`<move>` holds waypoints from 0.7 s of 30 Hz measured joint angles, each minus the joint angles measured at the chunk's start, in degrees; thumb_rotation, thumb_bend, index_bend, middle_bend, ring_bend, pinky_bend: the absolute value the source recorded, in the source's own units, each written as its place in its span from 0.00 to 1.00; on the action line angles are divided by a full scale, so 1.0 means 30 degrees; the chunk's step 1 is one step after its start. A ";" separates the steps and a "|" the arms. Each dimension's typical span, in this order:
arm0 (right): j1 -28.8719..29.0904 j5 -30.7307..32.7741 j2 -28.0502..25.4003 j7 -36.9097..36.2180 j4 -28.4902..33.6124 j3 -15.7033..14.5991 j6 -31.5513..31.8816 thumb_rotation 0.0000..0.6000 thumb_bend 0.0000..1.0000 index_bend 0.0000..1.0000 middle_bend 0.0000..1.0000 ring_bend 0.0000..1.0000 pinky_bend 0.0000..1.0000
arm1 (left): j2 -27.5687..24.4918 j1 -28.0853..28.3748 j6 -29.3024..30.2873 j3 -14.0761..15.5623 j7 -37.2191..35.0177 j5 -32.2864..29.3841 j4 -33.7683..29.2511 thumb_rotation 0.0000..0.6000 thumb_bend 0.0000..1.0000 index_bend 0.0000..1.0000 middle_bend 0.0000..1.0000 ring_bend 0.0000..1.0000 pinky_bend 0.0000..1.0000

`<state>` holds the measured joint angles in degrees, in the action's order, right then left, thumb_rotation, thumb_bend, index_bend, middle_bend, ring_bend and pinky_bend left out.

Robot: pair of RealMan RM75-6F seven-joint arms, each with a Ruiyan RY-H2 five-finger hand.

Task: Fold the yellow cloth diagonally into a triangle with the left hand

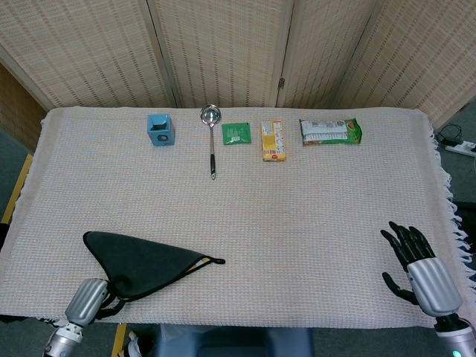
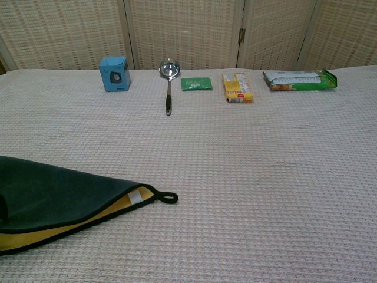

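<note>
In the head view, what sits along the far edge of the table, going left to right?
blue box → metal ladle → green packet → yellow carton → green and white snack bag

Setting: staged indoor test area.
Evidence: woven folding screens (image 1: 223, 48) enclose a cloth-covered tabletop (image 1: 297, 223); power strip (image 1: 462, 146) lies on the floor.

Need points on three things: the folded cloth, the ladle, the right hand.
Folded cloth (image 1: 141, 258), head view, middle of the dark top layer.
Ladle (image 2: 168, 101), chest view, on the handle.
Right hand (image 1: 415, 256), head view, middle of the hand, fingers spread.
</note>
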<state>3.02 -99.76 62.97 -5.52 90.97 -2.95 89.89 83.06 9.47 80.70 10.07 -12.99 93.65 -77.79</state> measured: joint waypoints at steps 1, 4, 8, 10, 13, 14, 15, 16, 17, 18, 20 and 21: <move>-0.0001 -0.0006 -0.0002 0.0005 0.0001 -0.0014 -0.0011 1.00 0.41 0.00 0.00 0.00 0.00 | -0.0030 -0.0001 -0.0019 -0.0071 0.0001 -0.0058 0.0050 1.00 0.47 0.29 1.00 1.00 1.00; -0.0005 -0.0016 -0.0017 -0.0008 0.0014 -0.0041 -0.0031 1.00 0.41 0.00 0.00 0.00 0.00 | -0.0259 0.0015 -0.0121 -0.0320 0.0046 -0.0297 0.0204 1.00 0.46 0.24 1.00 1.00 1.00; -0.0058 0.0048 -0.0028 -0.0041 0.0010 -0.0008 0.0078 1.00 0.41 0.00 0.00 0.00 0.00 | -0.0944 0.0091 -0.0421 -0.0425 0.0284 -0.0498 0.0096 1.00 0.46 0.21 1.00 1.00 1.00; -0.0066 0.0112 -0.0017 -0.0019 0.0017 0.0025 0.0073 1.00 0.41 0.00 0.00 0.00 0.00 | -0.1515 0.0158 -0.0661 -0.0419 0.0344 -0.0586 -0.0316 1.00 0.46 0.20 1.00 1.00 1.00; -0.0040 0.0110 0.0009 0.0038 0.0031 0.0018 -0.0010 1.00 0.41 0.00 0.00 0.00 0.00 | -0.2349 0.0200 -0.0807 -0.0429 0.0352 -0.0662 -0.1070 1.00 0.46 0.20 1.00 1.00 1.00; -0.0029 0.0099 0.0014 0.0044 0.0038 0.0010 -0.0033 1.00 0.41 0.00 0.00 0.00 0.00 | -0.2556 0.0191 -0.0786 -0.0453 0.0339 -0.0680 -0.1260 1.00 0.46 0.20 1.00 1.00 1.00; -0.0018 0.0086 0.0017 0.0050 0.0048 0.0004 -0.0049 1.00 0.41 0.00 0.00 0.00 0.00 | -0.2788 0.0163 -0.0690 -0.0508 0.0296 -0.0696 -0.1469 1.00 0.46 0.20 1.00 1.00 1.00; -0.0013 0.0081 0.0020 0.0069 0.0052 0.0003 -0.0056 1.00 0.41 0.00 0.00 0.00 0.00 | -0.2930 0.0134 -0.0566 -0.0556 0.0250 -0.0693 -0.1584 1.00 0.46 0.20 1.00 1.00 1.00; -0.0011 0.0076 0.0024 0.0076 0.0055 0.0005 -0.0054 1.00 0.41 0.00 0.00 0.00 0.00 | -0.3045 0.0101 -0.0402 -0.0608 0.0201 -0.0673 -0.1690 1.00 0.46 0.20 1.00 1.00 1.00; -0.0012 0.0068 0.0024 0.0075 0.0059 0.0005 -0.0045 1.00 0.41 0.00 0.00 0.00 0.00 | -0.3186 0.0044 -0.0118 -0.0686 0.0144 -0.0617 -0.1820 1.00 0.46 0.20 1.00 1.00 1.00; -0.0027 0.0061 0.0024 0.0085 0.0060 0.0012 0.0003 1.00 0.41 0.00 0.00 0.00 0.00 | -0.3392 -0.0077 0.0477 -0.0845 0.0103 -0.0499 -0.1961 1.00 0.46 0.19 0.94 0.94 0.96; -0.0039 0.0062 0.0029 0.0111 0.0064 0.0024 0.0038 1.00 0.41 0.00 0.00 0.00 0.00 | -0.3537 -0.0184 0.0977 -0.0992 0.0132 -0.0430 -0.2033 1.00 0.44 0.19 0.80 0.79 0.82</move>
<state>2.91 -99.58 63.06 -5.19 91.17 -2.88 90.01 72.45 8.92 83.63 7.10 -12.60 92.36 -83.89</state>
